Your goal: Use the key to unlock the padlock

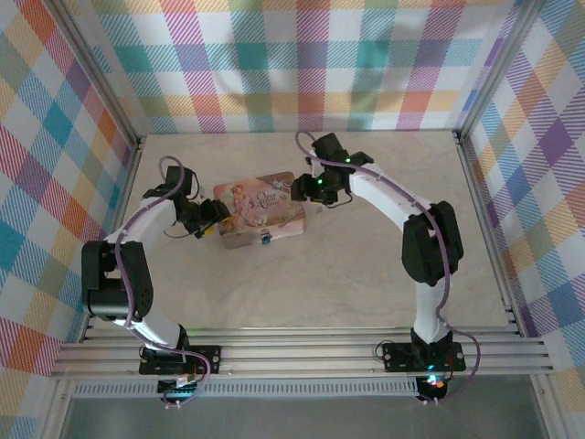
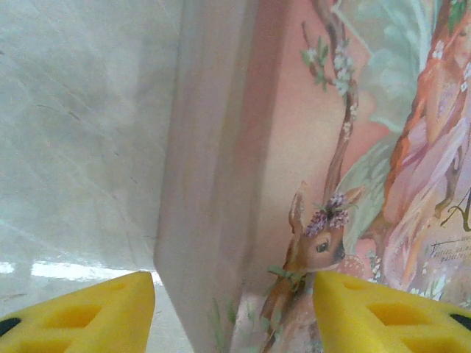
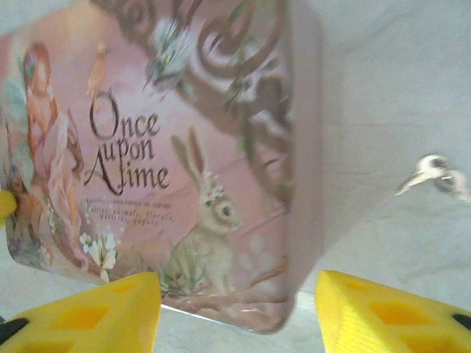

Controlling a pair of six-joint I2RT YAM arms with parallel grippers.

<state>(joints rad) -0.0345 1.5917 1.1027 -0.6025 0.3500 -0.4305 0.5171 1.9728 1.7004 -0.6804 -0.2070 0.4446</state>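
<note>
Tin (image 1: pixel 260 212) mid-table (image 1: pixel 366 283), padlock (image 1: pixel 266 240) at its near edge, key (image 3: pixel 434 175) on the table just right of it.

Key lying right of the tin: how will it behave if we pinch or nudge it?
The key looks small and thin, sitting low on the table, so it will probably skid rather than lift. Its silvery sheen suggests metal, so it is likely stiff and light. No tip risk.
</note>
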